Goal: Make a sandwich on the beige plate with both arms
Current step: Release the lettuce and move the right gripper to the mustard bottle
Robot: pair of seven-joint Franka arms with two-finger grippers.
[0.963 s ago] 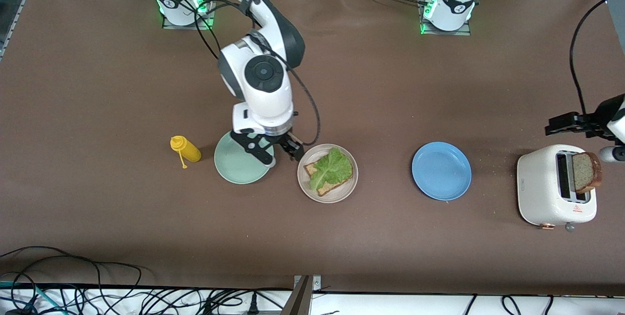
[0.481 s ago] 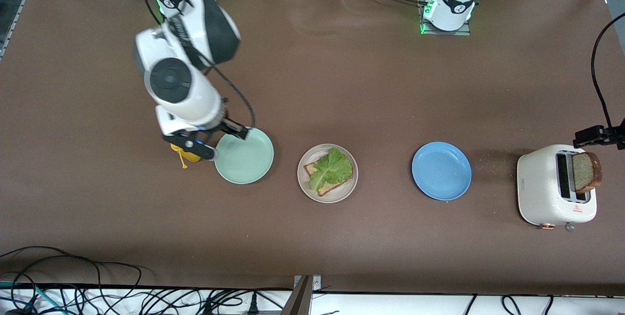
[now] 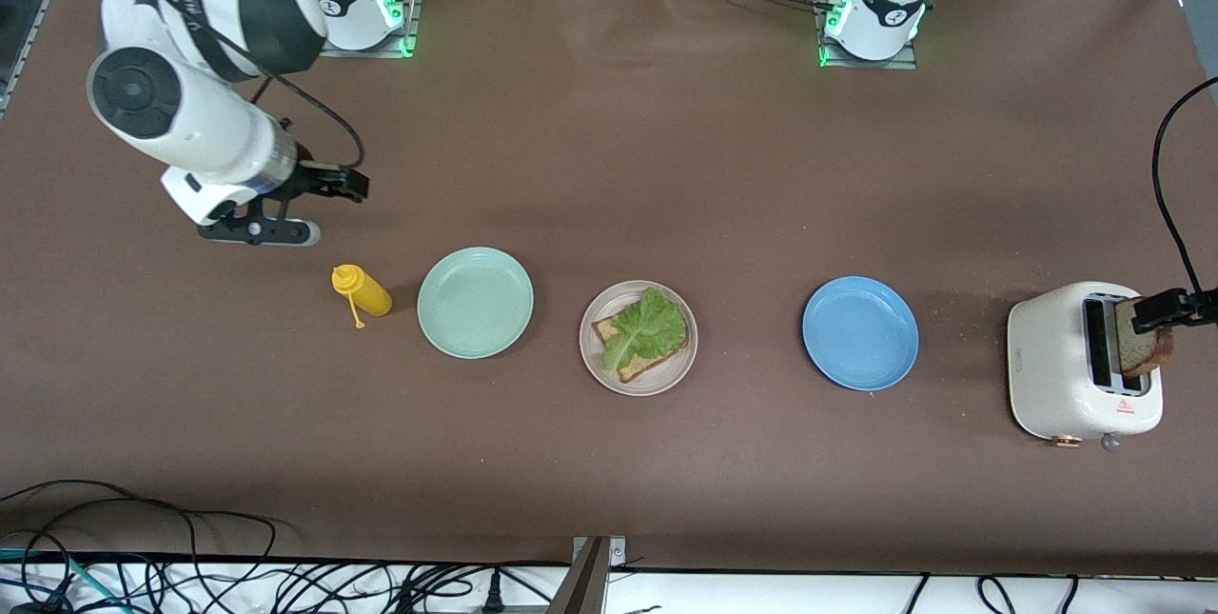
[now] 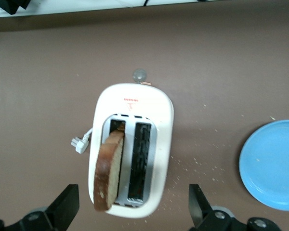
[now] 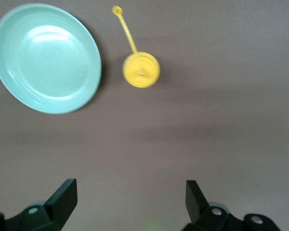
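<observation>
The beige plate (image 3: pixel 638 338), mid-table, is seen carrying one bread slice (image 3: pixel 623 362) under lettuce (image 3: pixel 647 326); a second slice (image 4: pixel 108 171) stands in the toaster (image 4: pixel 130 149), the spread left gripper (image 4: pixel 130 211) over it. The right gripper (image 3: pixel 304 205), spread empty, is moving over bare table

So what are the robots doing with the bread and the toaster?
They are making a sandwich. The beige plate already holds one bread slice with a lettuce leaf on it. The left gripper hovers open over the toaster, above the second slice sticking out of a slot, not gripping it yet. The right gripper draws back, open and empty, above the table by the yellow bottle.
</observation>
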